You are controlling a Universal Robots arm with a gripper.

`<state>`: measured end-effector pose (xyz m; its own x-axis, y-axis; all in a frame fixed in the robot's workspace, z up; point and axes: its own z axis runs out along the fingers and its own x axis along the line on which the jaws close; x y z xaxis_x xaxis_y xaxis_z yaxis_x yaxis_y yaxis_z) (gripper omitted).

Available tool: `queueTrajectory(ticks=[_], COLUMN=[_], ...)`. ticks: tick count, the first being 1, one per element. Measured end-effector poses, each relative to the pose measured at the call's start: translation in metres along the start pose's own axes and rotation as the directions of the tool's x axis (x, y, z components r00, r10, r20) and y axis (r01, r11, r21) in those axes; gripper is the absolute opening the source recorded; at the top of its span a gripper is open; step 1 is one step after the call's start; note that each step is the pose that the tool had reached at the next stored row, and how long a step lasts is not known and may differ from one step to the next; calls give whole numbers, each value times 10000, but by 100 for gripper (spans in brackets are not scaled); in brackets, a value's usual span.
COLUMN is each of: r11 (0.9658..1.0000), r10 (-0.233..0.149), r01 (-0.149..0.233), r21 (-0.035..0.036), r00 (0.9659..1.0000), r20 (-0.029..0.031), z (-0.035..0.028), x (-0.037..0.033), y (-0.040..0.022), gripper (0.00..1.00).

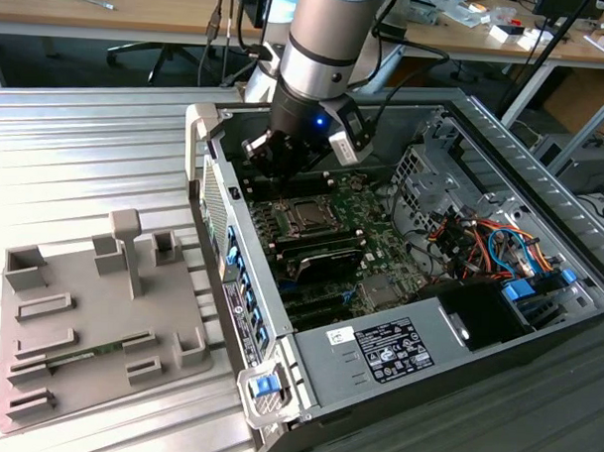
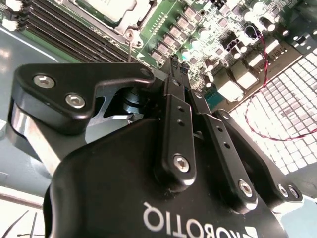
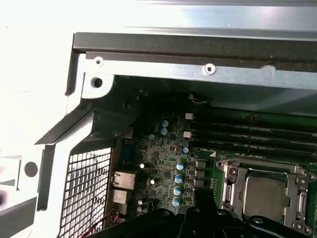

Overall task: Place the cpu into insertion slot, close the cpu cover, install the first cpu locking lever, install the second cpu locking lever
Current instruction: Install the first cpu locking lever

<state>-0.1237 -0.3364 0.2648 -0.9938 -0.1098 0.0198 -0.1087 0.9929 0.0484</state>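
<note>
Inside the open computer case, the gripper (image 1: 270, 151) hangs over the green board just beside the insertion slot (image 1: 304, 215); fingers (image 2: 177, 82) closed together, holding nothing. The cpu (image 3: 265, 196) sits in the slot, cover (image 3: 225, 186) down around it. Judged: lever stage; needs fine lowering

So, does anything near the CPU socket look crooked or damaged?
Nothing stands out. The cpu lies flat and square inside the insertion slot, and the cpu cover frames it evenly. The gripper hangs beside it.

silver arm (image 1: 323, 38), black screw-studded fingers (image 2: 176, 106).
</note>
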Motion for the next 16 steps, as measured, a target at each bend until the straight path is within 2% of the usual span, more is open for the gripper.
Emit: queueTrajectory(ticks=[1,2,3,5,10,16], r11=[10000,10000,10000,10000,10000,10000], r10=[0,0,0,1,0,-1], r01=[0,0,0,-1,0,1], r21=[0,0,1,1,0,-1], r00=[10000,10000,10000,10000,10000,10000], r20=[-1,-1,-1,-1,-1,-7], z=[1,3,7,11,19,23], x=[37,37,28,22,16,-20], y=[4,57,141,195,244,248], gripper=[11,11,11,11,11,11])
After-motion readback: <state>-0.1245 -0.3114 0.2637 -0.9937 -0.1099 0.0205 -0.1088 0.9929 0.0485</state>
